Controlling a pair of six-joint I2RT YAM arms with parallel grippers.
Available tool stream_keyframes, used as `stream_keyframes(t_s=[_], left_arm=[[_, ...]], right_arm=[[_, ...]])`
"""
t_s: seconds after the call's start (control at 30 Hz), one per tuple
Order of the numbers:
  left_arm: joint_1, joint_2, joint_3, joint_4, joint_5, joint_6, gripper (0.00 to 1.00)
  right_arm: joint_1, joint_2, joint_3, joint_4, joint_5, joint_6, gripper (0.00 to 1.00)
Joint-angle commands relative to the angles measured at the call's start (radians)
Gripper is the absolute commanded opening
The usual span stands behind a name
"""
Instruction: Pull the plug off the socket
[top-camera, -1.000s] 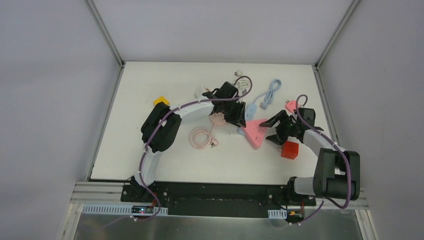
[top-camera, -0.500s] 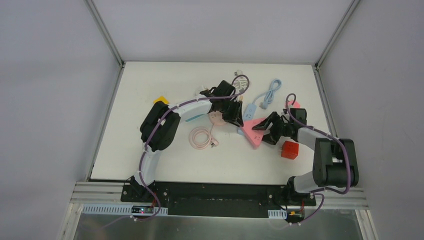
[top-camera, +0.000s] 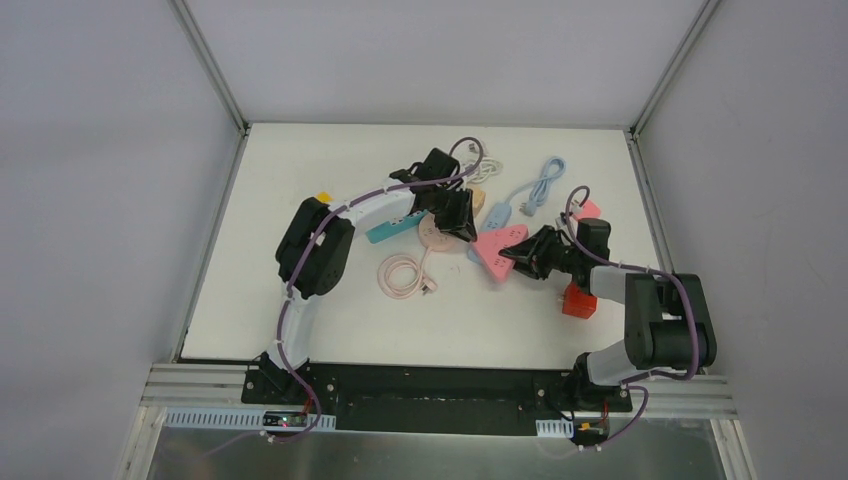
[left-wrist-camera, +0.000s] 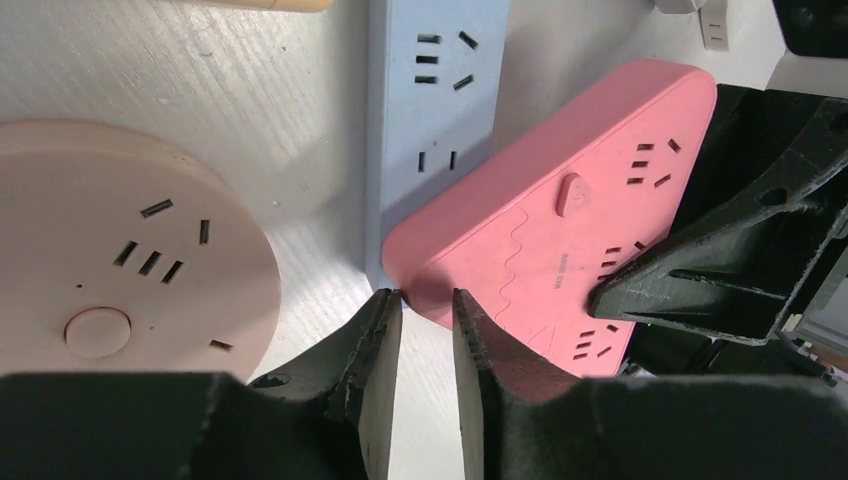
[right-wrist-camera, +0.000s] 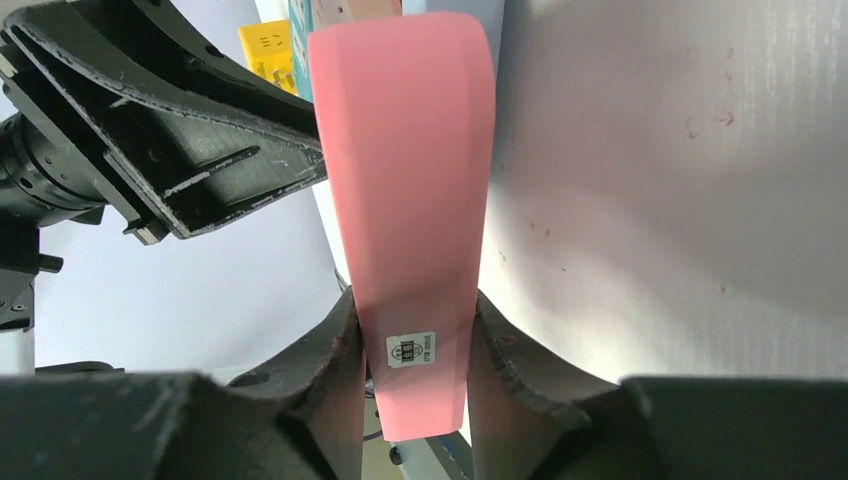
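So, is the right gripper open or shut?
Shut on the pink strip: the right wrist view shows the right gripper's fingers pressing against its two sides.

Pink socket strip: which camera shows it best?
The left wrist view shows the pink strip close up: top face, socket holes, button. The top external view shows it small between the arms; the right wrist view shows only its edge, clamped between the right fingers.

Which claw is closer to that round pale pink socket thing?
Left. The left claw sits just beside the round socket, its tips at a corner of the pink triangular strip. The right claw is farther, clamped on that strip's other side.
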Motion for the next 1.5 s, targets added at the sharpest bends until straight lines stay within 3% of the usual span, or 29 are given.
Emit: stream_keyframes(t_s=[0.0,0.13,0.23,0.63,0.67,0.77,0.83,1.03,1.13,1.27,1.37,1.47], left_arm=[[-0.013,-0.004,0.090,-0.064,-0.038,-0.016,0.30],[0.000,-0.001,0.140,-0.079,-0.082,-0.037,0.48],[0.002,0.027,0.193,-0.108,-0.122,-0.034,0.54],[-0.043,0.220,0.364,-0.340,-0.243,-0.003,0.53],[-0.048,0.234,0.378,-0.372,-0.265,-0.009,0.51],[-0.056,0.263,0.388,-0.422,-0.276,-0.018,0.46],[-0.062,0.269,0.376,-0.433,-0.275,-0.009,0.44],[-0.069,0.247,0.335,-0.416,-0.271,0.007,0.36],[-0.070,0.247,0.328,-0.424,-0.259,-0.005,0.32],[-0.071,0.235,0.292,-0.416,-0.237,-0.026,0.30],[-0.071,0.225,0.266,-0.414,-0.235,-0.048,0.29],[-0.072,0.223,0.246,-0.421,-0.232,-0.061,0.28]], right_arm=[[0.007,0.024,-0.023,0.085,-0.003,0.018,0.00],[0.008,0.033,-0.030,0.094,-0.064,0.003,0.00],[0.016,0.048,-0.038,0.116,-0.115,-0.007,0.00],[0.073,0.100,-0.046,0.229,-0.180,0.024,0.00],[0.073,0.107,-0.046,0.229,-0.177,0.025,0.02],[0.075,0.128,-0.042,0.230,-0.172,0.028,0.28],[0.075,0.143,-0.038,0.230,-0.165,0.031,0.40],[0.088,0.187,-0.016,0.288,-0.161,0.068,0.45],[0.089,0.203,-0.008,0.338,-0.164,0.101,0.35],[0.090,0.218,-0.004,0.403,-0.179,0.141,0.00],[0.090,0.234,-0.015,0.469,-0.203,0.171,0.00],[0.089,0.262,-0.043,0.645,-0.245,0.279,0.00]])
